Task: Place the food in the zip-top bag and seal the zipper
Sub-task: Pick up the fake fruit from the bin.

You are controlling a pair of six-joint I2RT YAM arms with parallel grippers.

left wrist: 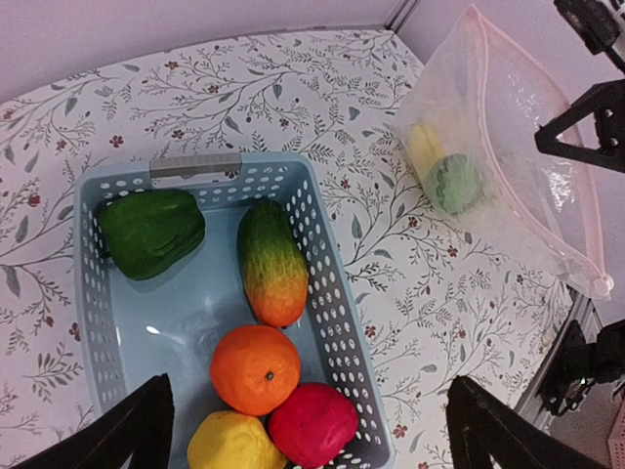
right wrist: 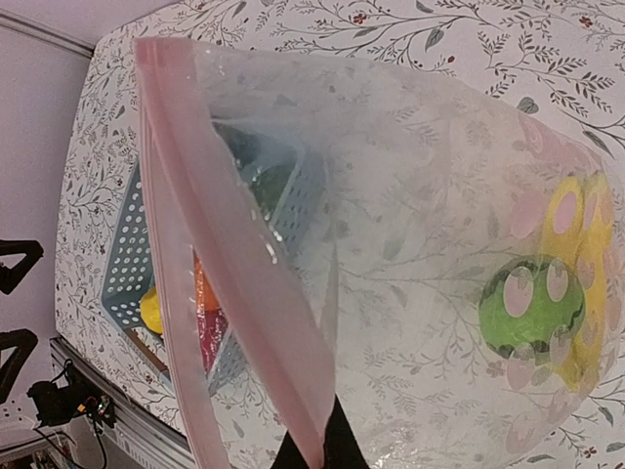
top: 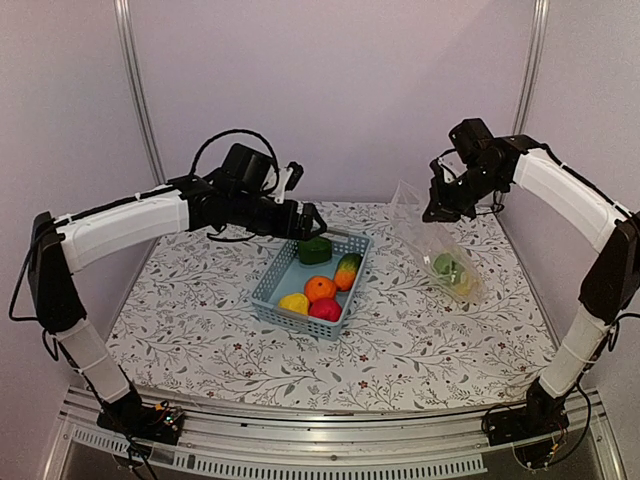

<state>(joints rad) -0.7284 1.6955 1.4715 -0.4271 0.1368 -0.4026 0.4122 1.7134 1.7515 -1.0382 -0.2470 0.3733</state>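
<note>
Five toy foods sit in the blue-grey lattice basket (left wrist: 337,313) at the middle of the flower-patterned bench (top: 200,320). A green pepper (left wrist: 149,232) fills a far corner with a green-orange mango (left wrist: 272,261) beside it. An orange (left wrist: 255,368), a red apple (left wrist: 312,423) and a yellow fruit (left wrist: 229,442) crowd the near end. The left fingers (left wrist: 127,430) hang above the basket, spread wide with nothing between them. To the right, well apart from the basket, the zip-top bag (top: 430,235) rests its bottom on the bench. The right fingers (right wrist: 347,449) are pinched tight on its upper edge, holding it up by the pinkish zipper (right wrist: 234,244), and the mouth gapes unsealed. Low inside the bag, a green striped melon (left wrist: 455,184) lies touching a yellow banana (left wrist: 423,147).
</note>
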